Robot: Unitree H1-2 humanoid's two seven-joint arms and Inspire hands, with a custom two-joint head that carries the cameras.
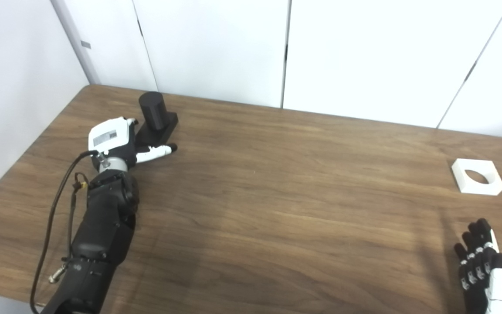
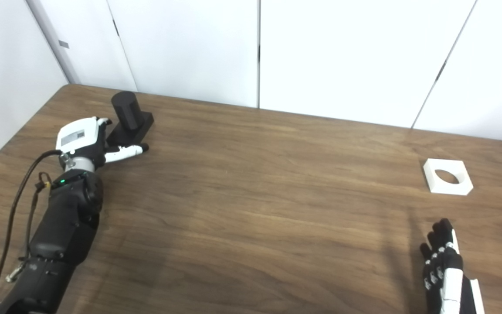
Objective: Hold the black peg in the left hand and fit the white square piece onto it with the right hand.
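Black peg [image 1: 157,117] stands upright on its dark square base in the upper left of the frame, on the brown tabletop [image 1: 277,196]. My left robot hand [image 1: 118,141] sits just beside that base, on its lower left. One white finger [image 1: 157,152] stretches out along the base's near edge, and the other fingers reach behind it; I cannot tell whether they actually clamp it. Far over at the right edge, the white square piece [image 1: 477,176] lies flat on the tabletop, its round hole facing up. Below it, in the lower right corner, my right robot hand [image 1: 484,268] holds nothing, fingers extended upward, well apart from the piece.
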